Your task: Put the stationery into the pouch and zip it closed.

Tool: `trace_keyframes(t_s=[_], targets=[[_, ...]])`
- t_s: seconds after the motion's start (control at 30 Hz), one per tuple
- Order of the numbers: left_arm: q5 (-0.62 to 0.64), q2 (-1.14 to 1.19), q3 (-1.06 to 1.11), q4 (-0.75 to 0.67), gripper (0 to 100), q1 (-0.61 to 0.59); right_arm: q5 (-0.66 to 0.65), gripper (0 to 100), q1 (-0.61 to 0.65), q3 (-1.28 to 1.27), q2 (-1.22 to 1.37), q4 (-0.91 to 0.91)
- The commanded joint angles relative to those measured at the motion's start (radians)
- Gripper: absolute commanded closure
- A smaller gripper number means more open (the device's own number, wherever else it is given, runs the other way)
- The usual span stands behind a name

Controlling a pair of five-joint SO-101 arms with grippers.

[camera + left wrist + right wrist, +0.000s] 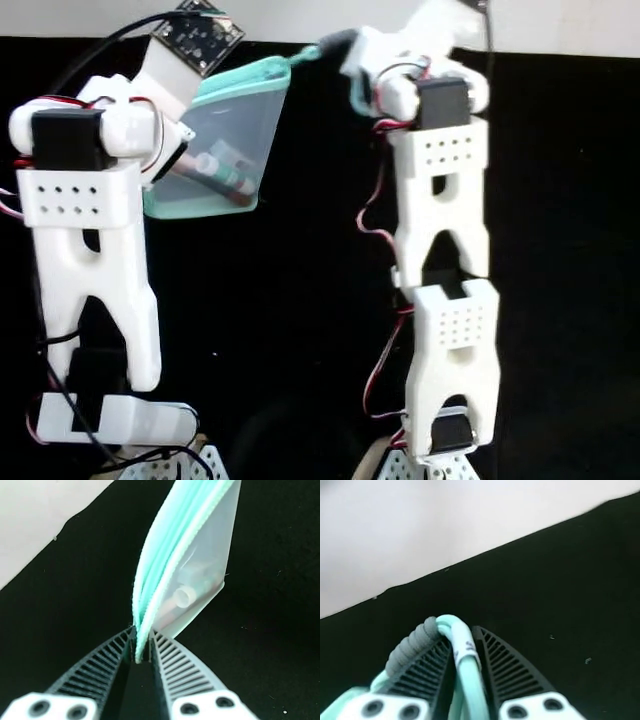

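1. Pouch (225,140): translucent with mint trim, hanging in the air between the two arms, off the black table cover (300,330). The biggest risk, as I judge it, is that you pull the arms apart too hard, so the pouch tears out of one claw and drops.
2. Left gripper (139,649): the claw is pinched narrow on the zip edge (150,580) at one end of the pouch. It is a thin hold on fabric. If you drag the slider with force, expect the edge to slip out.
3. Right gripper (464,647): the claw is clamped on the mint zip pull (459,632), with the grey ribbed tab (410,645) bunched beside one finger. The cord is round and looks slick, so it may slide through before the slider moves.
4. Stationery (215,168): it lies inside the pouch, low in the sagging corner. I cannot tell whether the zip is fully shut. If a gap is left, a tilt could spill a piece.
5. Around: a pale wall (445,520) rises beyond the table's far edge. Red wires (375,225) loop beside the right arm, so watch for snagging. In the high view the left arm's body covers part of the zip line.
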State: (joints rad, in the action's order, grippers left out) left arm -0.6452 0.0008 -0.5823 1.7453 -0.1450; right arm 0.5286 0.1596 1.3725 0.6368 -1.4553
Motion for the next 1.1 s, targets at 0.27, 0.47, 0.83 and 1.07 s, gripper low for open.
trace_keyframes(t_s=[0.27, 0.47, 0.83, 1.07], targets=[[0.009, -0.002, 0.015, 0.015, 99, -0.015, 0.015, 99.3, -0.203, 0.028, -0.01, 0.031], [0.009, -0.002, 0.015, 0.015, 99, -0.015, 0.015, 99.3, -0.249, 0.027, -0.008, 0.031], [0.009, -0.002, 0.015, 0.015, 99, -0.015, 0.015, 99.3, -0.306, 0.036, 0.076, 0.021], [0.009, -0.002, 0.015, 0.015, 99, -0.015, 0.009, 98.9, -0.257, 0.035, 0.079, 0.019]])
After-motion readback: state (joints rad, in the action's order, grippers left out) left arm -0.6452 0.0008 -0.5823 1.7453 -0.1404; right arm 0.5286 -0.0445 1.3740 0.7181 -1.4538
